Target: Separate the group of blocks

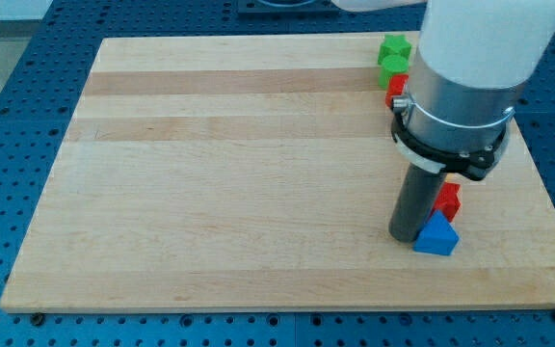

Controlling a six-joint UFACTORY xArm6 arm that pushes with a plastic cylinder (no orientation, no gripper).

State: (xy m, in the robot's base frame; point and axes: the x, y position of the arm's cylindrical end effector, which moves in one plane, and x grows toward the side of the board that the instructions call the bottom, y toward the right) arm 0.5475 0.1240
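My tip (408, 236) is the lower end of a dark rod at the view's lower right. It stands just left of a blue triangular block (436, 237), touching or nearly touching it. A red block (448, 200) sits right behind the blue one, partly hidden by the arm. At the view's top right a green star-shaped block (394, 46) and a green rounded block (392, 67) sit close together, with another red block (395, 87) just below them, partly hidden by the arm's white body (470, 58).
The wooden board (239, 164) lies on a blue perforated table (8, 116). The arm's wide body hides part of the board's right side. The blocks near the top sit close to the board's far edge.
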